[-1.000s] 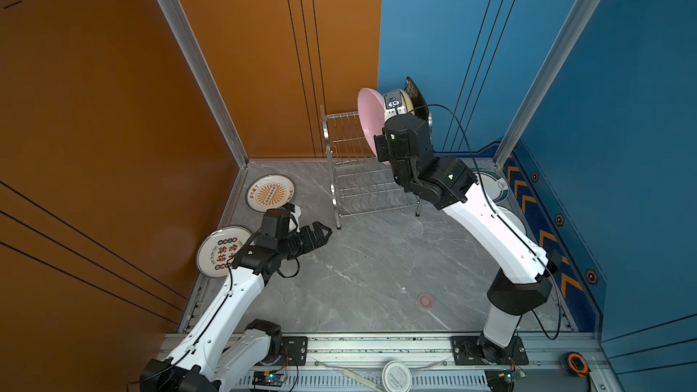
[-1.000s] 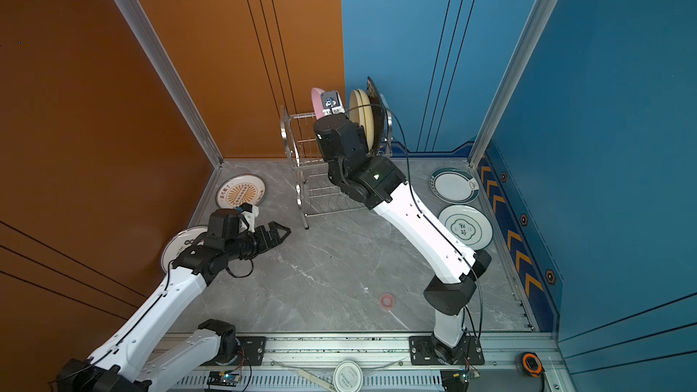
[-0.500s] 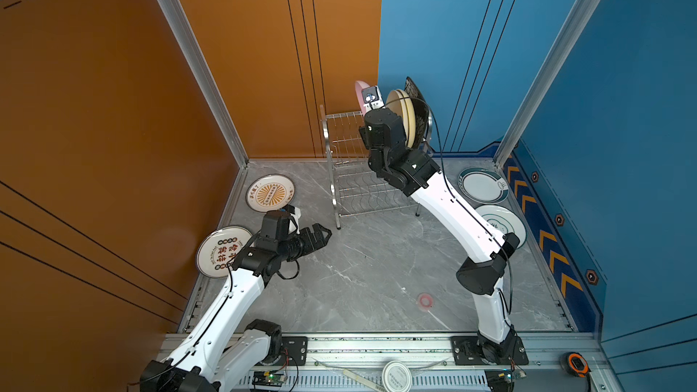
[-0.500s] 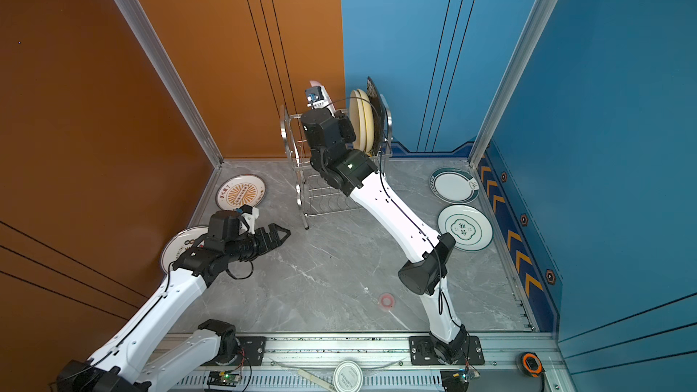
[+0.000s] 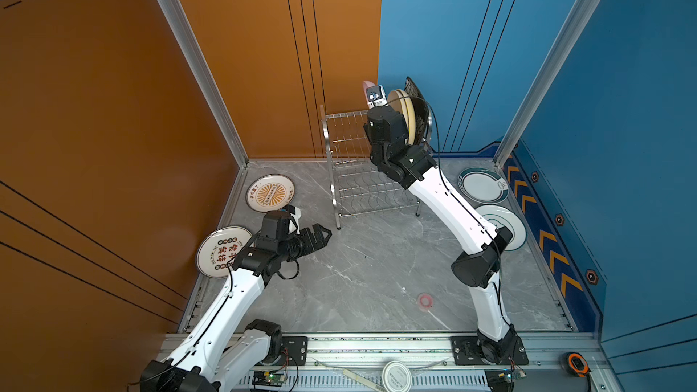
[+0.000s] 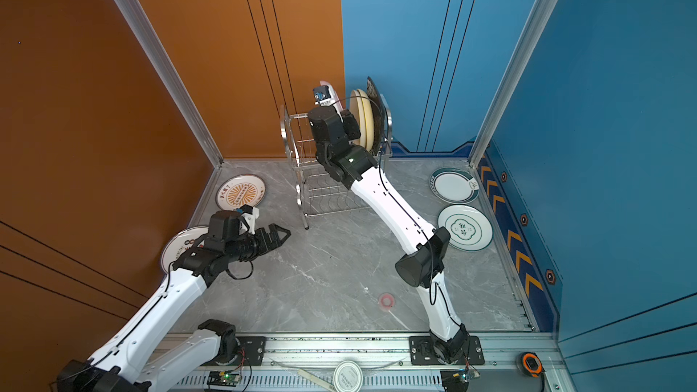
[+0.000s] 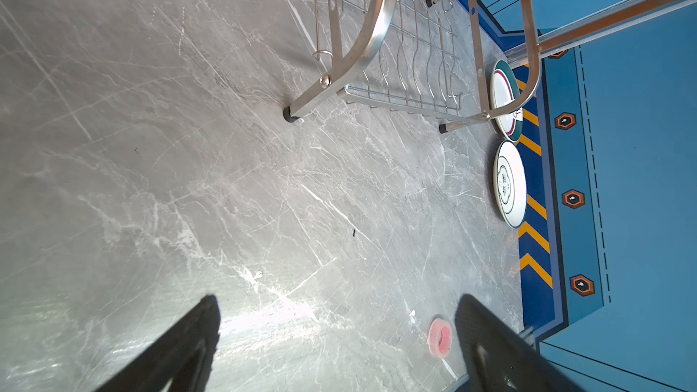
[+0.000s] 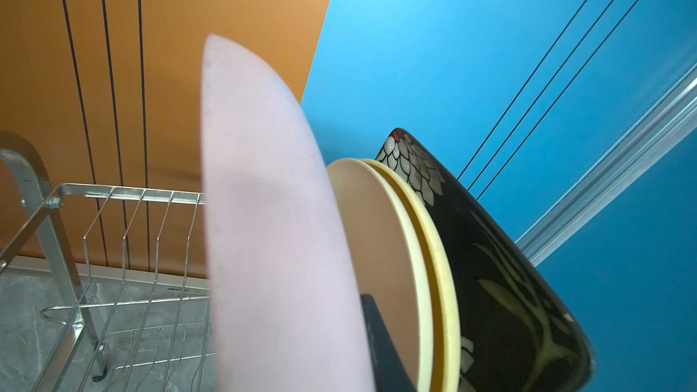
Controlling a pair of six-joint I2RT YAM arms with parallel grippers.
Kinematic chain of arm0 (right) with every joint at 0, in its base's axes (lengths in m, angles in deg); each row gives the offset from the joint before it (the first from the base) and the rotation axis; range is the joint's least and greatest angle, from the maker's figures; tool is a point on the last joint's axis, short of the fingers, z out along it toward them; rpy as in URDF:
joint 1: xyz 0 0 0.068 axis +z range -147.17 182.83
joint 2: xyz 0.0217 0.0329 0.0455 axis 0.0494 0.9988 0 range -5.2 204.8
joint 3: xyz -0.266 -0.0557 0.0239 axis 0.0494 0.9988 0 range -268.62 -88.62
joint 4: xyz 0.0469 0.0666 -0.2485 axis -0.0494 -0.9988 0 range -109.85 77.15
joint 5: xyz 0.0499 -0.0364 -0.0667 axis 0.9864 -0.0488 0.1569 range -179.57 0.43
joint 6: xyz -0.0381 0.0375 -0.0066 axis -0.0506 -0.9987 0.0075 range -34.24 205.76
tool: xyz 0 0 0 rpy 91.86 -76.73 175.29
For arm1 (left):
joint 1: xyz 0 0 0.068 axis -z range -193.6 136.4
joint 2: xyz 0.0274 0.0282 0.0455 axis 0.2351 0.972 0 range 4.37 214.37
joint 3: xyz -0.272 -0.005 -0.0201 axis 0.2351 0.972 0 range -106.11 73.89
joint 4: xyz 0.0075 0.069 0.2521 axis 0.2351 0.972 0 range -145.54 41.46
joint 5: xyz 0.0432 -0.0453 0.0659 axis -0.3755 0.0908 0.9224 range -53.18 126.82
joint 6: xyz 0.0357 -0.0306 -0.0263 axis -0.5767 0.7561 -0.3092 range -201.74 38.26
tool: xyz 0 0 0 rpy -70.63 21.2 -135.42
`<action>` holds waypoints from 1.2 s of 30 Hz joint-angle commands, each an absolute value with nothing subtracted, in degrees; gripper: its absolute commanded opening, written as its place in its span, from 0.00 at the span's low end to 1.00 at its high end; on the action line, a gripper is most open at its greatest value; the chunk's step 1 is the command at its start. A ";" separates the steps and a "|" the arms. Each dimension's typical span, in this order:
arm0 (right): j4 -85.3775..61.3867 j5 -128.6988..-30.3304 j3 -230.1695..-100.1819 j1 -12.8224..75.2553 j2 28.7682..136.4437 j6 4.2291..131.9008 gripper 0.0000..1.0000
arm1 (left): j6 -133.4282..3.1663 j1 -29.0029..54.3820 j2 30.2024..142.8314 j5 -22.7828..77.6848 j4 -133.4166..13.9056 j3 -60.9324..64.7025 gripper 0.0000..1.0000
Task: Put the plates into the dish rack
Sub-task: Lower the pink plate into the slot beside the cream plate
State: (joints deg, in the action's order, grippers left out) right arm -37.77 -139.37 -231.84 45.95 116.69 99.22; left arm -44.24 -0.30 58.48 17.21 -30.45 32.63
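Plates are what we are racking, and the pink plate is the one in hand. The right gripper is pinched narrow on the rim nearest the arm and holds the plate on edge above the top tier of the dish rack, which stands at twelve o'clock on the table. Just beside it, towards three o'clock, two cream plates and the black plate stand upright in the rack. The left gripper hangs wide open and empty over the table at about nine o'clock, near two orange-print plates lying flat there. Two teal-rimmed plates lie flat at three o'clock.

We judge the step to be seating the pink plate in the next free slot beside the cream pair. To do it well we would hold the plate parallel to the cream plates and lower it straight down rather than swing it in. We cannot tell from these views whether its bottom edge sits between two prongs, so we would go slowly and let go only once the plate bears on the rack. The gap to the nearest cream plate looks slim, and a sideways nudge could tip that row towards three o'clock. One finger sits between pink and cream, so we would open only a little and draw straight back out.
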 commanded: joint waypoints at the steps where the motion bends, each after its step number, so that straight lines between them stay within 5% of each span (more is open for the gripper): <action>1: -36.49 -140.54 -233.15 45.01 116.88 97.59 0.00 | -45.22 -0.59 58.61 16.28 -29.78 32.87 0.98; 36: -41.60 -138.12 -230.45 41.07 119.28 88.70 0.00 | -45.34 -1.93 59.30 15.48 -29.69 32.54 0.98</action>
